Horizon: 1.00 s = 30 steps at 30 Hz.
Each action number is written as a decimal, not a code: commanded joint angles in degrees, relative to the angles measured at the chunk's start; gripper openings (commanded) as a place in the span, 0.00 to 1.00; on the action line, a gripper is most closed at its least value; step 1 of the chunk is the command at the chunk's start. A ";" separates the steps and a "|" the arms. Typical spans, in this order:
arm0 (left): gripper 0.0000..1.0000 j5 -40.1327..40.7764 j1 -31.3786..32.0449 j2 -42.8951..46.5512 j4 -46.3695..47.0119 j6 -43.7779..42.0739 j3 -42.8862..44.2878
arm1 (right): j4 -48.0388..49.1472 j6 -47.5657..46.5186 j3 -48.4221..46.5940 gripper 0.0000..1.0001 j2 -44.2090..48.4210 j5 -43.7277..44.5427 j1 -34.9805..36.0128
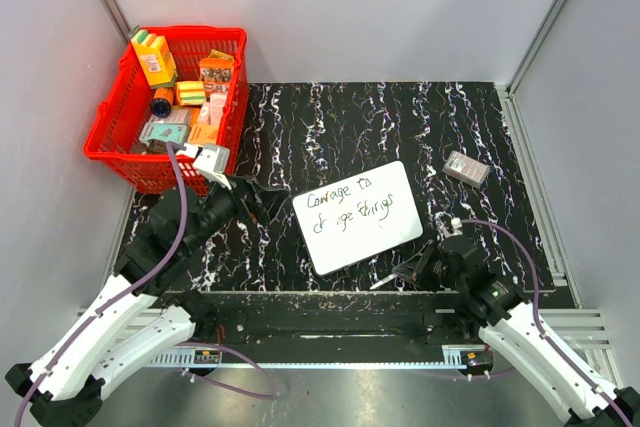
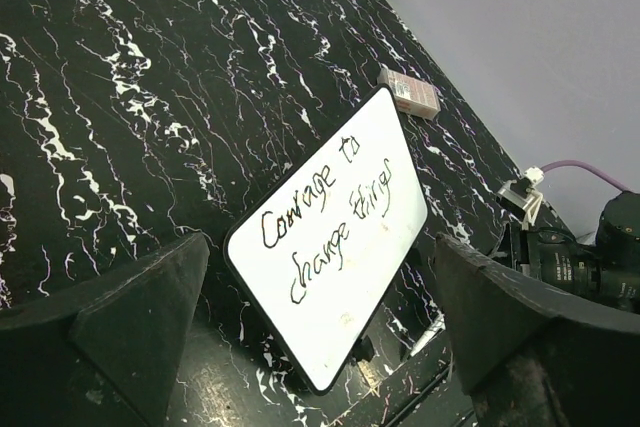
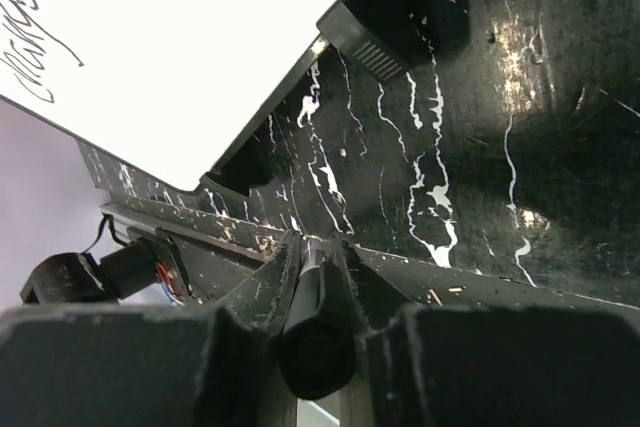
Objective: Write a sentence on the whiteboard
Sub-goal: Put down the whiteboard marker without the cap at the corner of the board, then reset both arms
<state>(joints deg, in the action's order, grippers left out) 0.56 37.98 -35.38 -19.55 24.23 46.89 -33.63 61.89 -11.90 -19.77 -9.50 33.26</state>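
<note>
The whiteboard [image 1: 357, 217] lies flat and tilted on the black marbled table, bearing the sentence [image 1: 350, 209] "Courage to change things" in two dark lines. It also shows in the left wrist view [image 2: 330, 237] and the right wrist view [image 3: 180, 37]. My left gripper [image 1: 262, 197] is open and empty, just left of the board, its jaws wide apart in its own view [image 2: 320, 247]. My right gripper [image 1: 408, 272] is shut on a dark marker [image 3: 318, 317] off the board's near right corner, low over the table.
A red basket [image 1: 170, 107] full of small packages stands at the back left. A small grey box [image 1: 466, 167] lies at the back right, also in the left wrist view [image 2: 410, 94]. A small black ribbed piece [image 3: 365, 32] lies by the board's edge.
</note>
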 commanded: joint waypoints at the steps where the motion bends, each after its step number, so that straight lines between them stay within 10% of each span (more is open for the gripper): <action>1: 0.99 -0.21 0.34 0.04 4.52 0.47 1.36 | 2.16 3.41 0.30 0.04 1.22 2.64 -0.12; 12: 0.99 -1.96 0.87 0.31 6.28 1.08 -0.22 | 2.60 1.75 -2.16 0.25 -4.49 6.77 -0.12; 26: 0.99 -5.30 1.22 -1.27 9.70 2.31 -2.16 | 1.46 2.28 -6.46 0.94 0.17 10.82 -0.03; 30: 0.99 -6.36 1.31 -1.01 10.85 2.75 -3.03 | 1.11 1.22 -8.05 1.00 0.61 11.08 -0.12</action>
<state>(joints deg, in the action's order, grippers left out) -3.33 39.00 -36.67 -13.02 26.04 44.77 -32.75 64.23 -16.43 -19.79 -0.56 33.26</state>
